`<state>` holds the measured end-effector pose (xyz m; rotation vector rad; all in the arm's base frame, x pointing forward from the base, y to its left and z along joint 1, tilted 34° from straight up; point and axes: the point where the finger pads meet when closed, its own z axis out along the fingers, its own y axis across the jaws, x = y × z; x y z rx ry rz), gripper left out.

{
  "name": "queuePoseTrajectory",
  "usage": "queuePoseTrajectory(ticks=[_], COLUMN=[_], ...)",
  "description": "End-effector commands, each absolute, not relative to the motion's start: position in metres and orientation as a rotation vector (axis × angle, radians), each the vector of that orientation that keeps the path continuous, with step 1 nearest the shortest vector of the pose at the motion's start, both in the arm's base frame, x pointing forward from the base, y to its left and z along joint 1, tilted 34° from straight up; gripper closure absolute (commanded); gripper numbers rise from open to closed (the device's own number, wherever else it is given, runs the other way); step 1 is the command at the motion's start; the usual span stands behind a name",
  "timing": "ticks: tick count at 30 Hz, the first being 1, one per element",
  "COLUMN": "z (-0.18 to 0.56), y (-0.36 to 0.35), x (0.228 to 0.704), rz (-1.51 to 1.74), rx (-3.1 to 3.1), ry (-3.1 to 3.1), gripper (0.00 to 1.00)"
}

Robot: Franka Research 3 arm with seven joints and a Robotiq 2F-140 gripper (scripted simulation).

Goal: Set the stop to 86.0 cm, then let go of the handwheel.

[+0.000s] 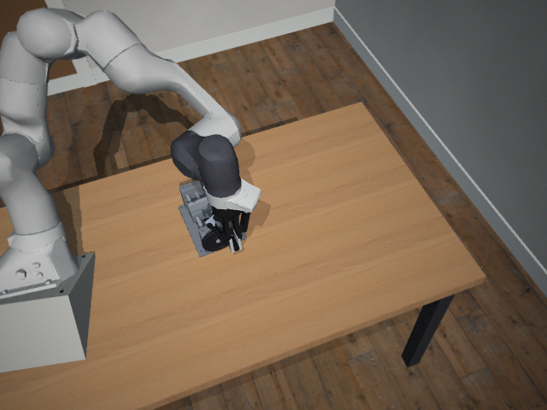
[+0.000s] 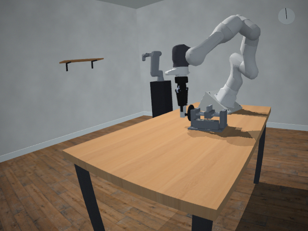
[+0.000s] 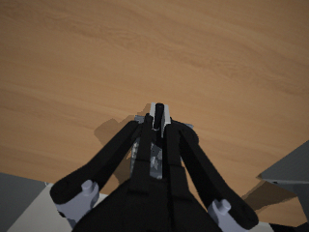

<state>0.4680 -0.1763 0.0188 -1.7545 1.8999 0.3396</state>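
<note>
A small grey stop fixture (image 2: pixel 207 118) stands on the wooden table, with a sliding block (image 2: pixel 209 110) on its rails and a black handwheel (image 1: pixel 214 241) at the end nearest the table's middle; the wheel also shows in the exterior view (image 2: pixel 190 112). My gripper (image 1: pixel 235 246) points straight down at the wheel's outer face. It is shut on the handwheel's small crank handle. In the exterior view the fingertips (image 2: pixel 182 113) sit just left of the wheel. In the wrist view the closed fingertips pinch a thin dark handle, and the fixture is mostly hidden behind the fingers.
The robot's grey base block (image 1: pixel 42 308) sits at the table's left end. A second small arm on a black pedestal (image 2: pixel 160 96) stands behind the table. A wall shelf (image 2: pixel 81 60) hangs at the left.
</note>
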Motion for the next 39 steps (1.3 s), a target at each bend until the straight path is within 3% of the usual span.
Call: queuePoseTrajectory(ticks=[1, 39], z=[0.003, -0.003], y=[-0.166, -0.161], x=[0.466, 0.405], rz=[0.341, 0.341], rx=[-1.761, -1.761], ry=[1.895, 1.895], gripper=[0.96, 0.96])
